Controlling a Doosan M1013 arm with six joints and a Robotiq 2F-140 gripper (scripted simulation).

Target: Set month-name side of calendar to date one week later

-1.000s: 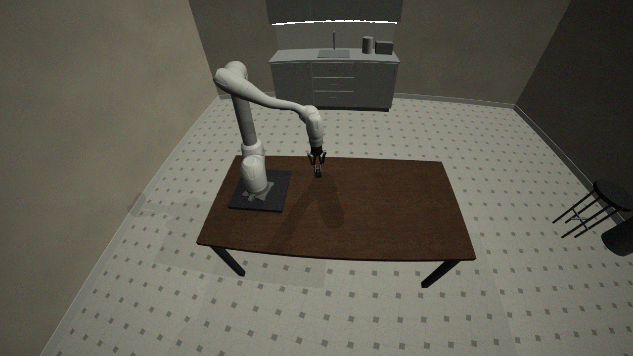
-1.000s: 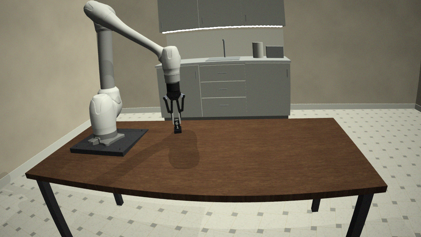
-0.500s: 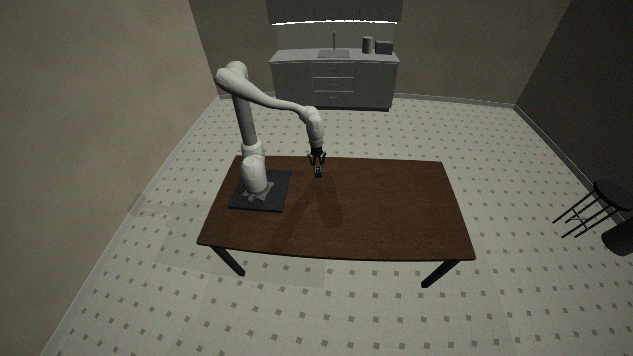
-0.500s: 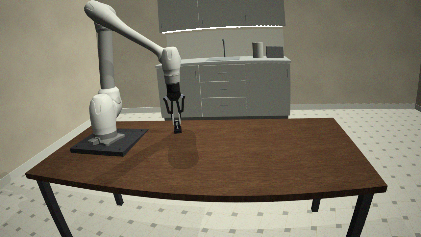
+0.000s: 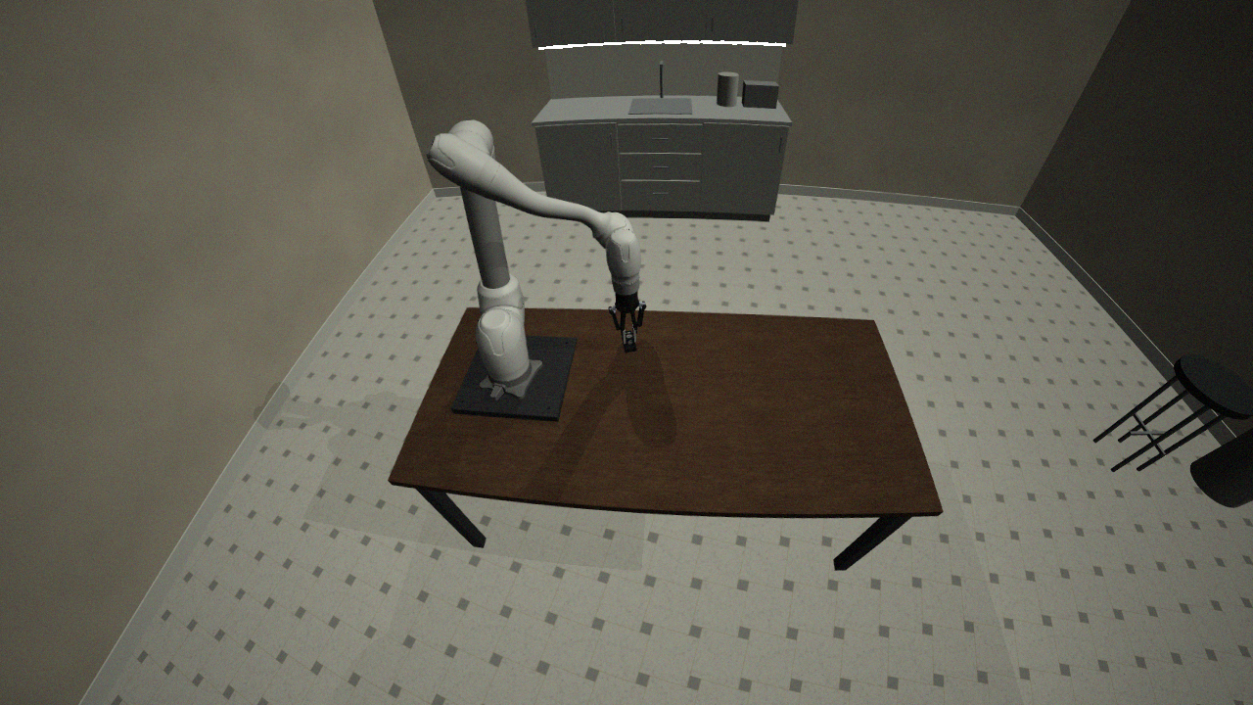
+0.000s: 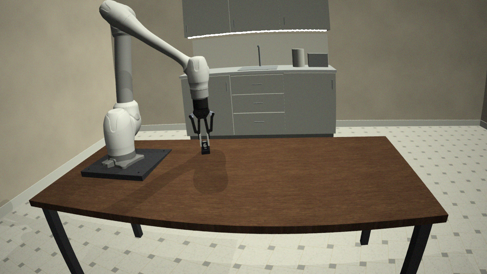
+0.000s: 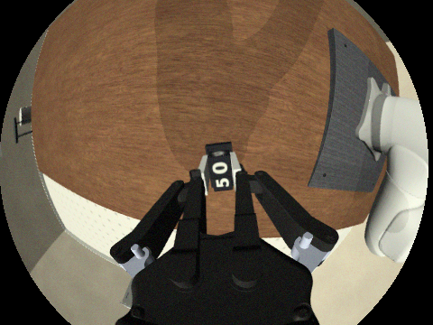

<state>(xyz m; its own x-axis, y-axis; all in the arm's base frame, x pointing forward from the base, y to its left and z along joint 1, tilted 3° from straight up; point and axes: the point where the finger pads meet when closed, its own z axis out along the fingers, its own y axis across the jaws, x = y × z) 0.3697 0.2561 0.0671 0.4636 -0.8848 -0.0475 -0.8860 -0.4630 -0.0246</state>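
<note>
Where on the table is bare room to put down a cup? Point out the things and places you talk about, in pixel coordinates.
Right of the calendar [image 5: 629, 346] [image 6: 205, 152] in the exterior view, the wood stretches bare to the table's right edge. It is crowded around the calendar, under the pincer [image 5: 627, 329] [image 6: 204, 137] [image 7: 219, 162].

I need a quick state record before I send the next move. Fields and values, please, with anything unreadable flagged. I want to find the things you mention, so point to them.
end effector [image 5: 628, 332] [image 6: 204, 140] [image 7: 219, 162]: shut on the number cubes
number cubes [image 5: 628, 338] [image 6: 204, 145] [image 7: 221, 176]: between the finger pads
digits, exterior view: 6
digits, wrist view: 0 and 5, turned sideways in the picture
calendar tray [image 5: 629, 348] [image 6: 205, 152] [image 7: 218, 147]: at the cubes' lower end
month name: not readable
cubes flat in tray: cannot tell
base plate [image 5: 549, 399] [image 6: 149, 163] [image 7: 343, 113]: on the tabletop [image 5: 770, 411] [image 6: 306, 180] [image 7: 104, 99], under the arm
</note>
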